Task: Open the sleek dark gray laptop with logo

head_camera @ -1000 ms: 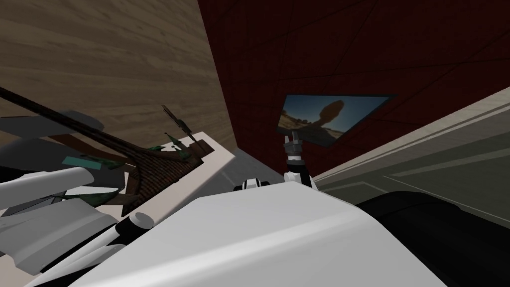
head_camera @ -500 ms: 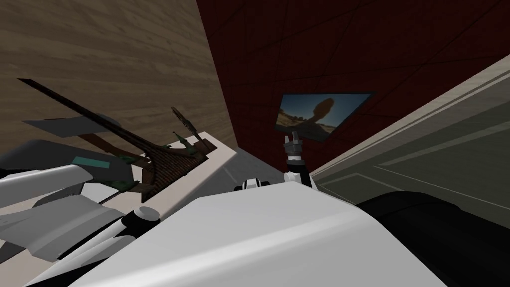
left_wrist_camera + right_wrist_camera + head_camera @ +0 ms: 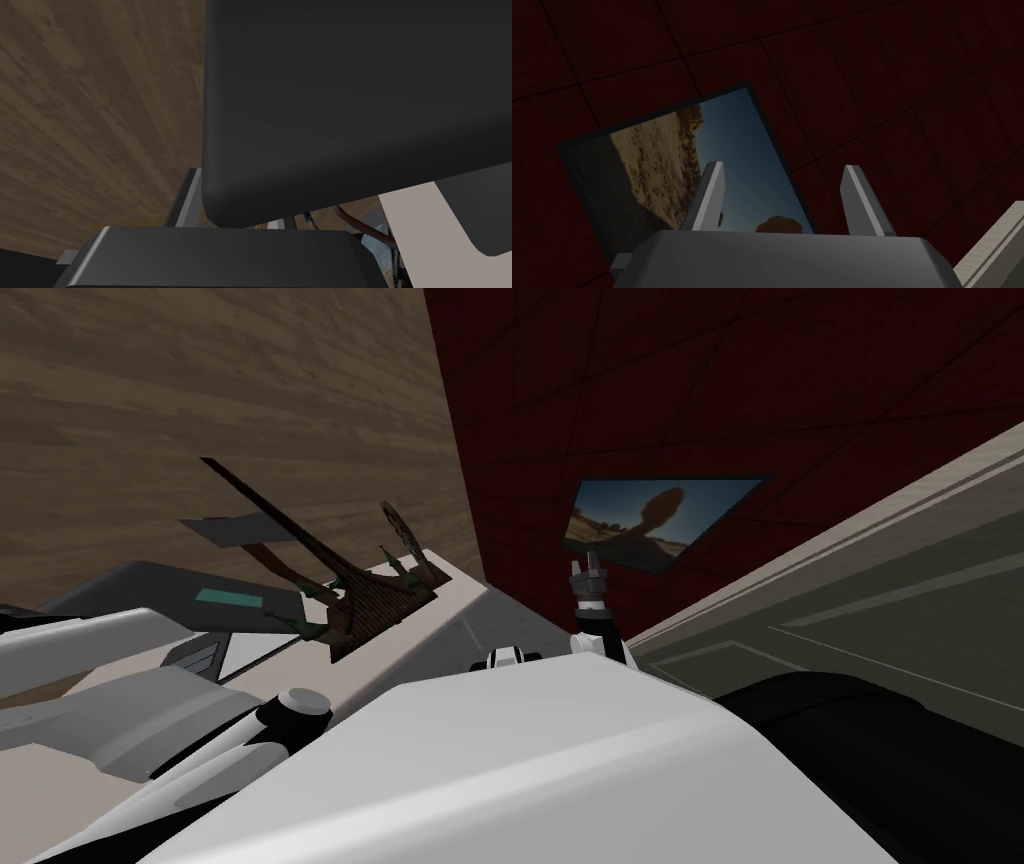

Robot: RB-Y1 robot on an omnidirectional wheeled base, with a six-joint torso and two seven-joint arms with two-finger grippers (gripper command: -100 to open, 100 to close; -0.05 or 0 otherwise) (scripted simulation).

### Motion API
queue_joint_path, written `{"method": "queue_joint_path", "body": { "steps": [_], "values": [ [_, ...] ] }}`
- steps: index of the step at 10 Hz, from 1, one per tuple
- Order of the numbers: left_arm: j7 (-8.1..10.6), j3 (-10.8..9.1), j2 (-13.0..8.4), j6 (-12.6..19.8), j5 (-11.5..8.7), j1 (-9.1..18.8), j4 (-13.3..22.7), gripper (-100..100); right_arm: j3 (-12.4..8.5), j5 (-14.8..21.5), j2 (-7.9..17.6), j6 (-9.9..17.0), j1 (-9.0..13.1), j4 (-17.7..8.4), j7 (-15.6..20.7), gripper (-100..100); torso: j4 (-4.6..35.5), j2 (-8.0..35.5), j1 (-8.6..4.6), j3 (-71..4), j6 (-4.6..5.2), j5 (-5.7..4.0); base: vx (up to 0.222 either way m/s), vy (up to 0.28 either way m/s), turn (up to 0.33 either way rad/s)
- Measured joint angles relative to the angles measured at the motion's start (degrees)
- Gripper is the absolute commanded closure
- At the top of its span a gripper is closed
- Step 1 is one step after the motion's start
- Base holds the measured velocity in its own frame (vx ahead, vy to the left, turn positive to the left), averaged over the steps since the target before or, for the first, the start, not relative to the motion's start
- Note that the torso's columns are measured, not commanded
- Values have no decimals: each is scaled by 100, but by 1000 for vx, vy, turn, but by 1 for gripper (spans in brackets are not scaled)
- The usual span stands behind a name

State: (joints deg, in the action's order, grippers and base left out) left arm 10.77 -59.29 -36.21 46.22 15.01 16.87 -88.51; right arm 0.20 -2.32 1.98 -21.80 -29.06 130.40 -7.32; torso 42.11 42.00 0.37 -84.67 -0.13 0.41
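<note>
Laptop, dark grey flat slab with rounded corner point(image 3: 350, 100), looms face-on just ahead of left gripper point(image 3: 237, 200), its near edge close over gripper's dark body; whether that gripper grasps anything cannot be told. Pale beige tabletop point(image 3: 415, 225) lies beside slab, brown wood-grain wall point(image 3: 100, 100) beyond. Dark brown woven piece point(image 3: 365, 603) sits farther along tabletop. Right gripper point(image 3: 783, 169) raised well apart from laptop, two light grey fingers point(image 3: 709, 195) spread wide.

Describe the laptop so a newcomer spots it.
Start at the pale table on the robot's left, beside the dark red wall. The laptop there is the smooth dark grey slab with a rounded corner; the clutter beside it is brown and green.
</note>
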Motion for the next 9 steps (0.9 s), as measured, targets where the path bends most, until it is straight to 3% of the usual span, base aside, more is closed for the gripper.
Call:
{"method": "queue_joint_path", "body": {
  "steps": [8,9],
  "values": [
    [205,299,22,-371,-815,691,1172,100,0,0,0,0,1,0,0,0,15,20,-33,4,19,-39,13,12,227],
    [248,360,131,-354,-923,787,1152,100,0,0,0,0,0,0,0,0,18,27,-41,10,10,-42,18,6,106]
  ]
}}
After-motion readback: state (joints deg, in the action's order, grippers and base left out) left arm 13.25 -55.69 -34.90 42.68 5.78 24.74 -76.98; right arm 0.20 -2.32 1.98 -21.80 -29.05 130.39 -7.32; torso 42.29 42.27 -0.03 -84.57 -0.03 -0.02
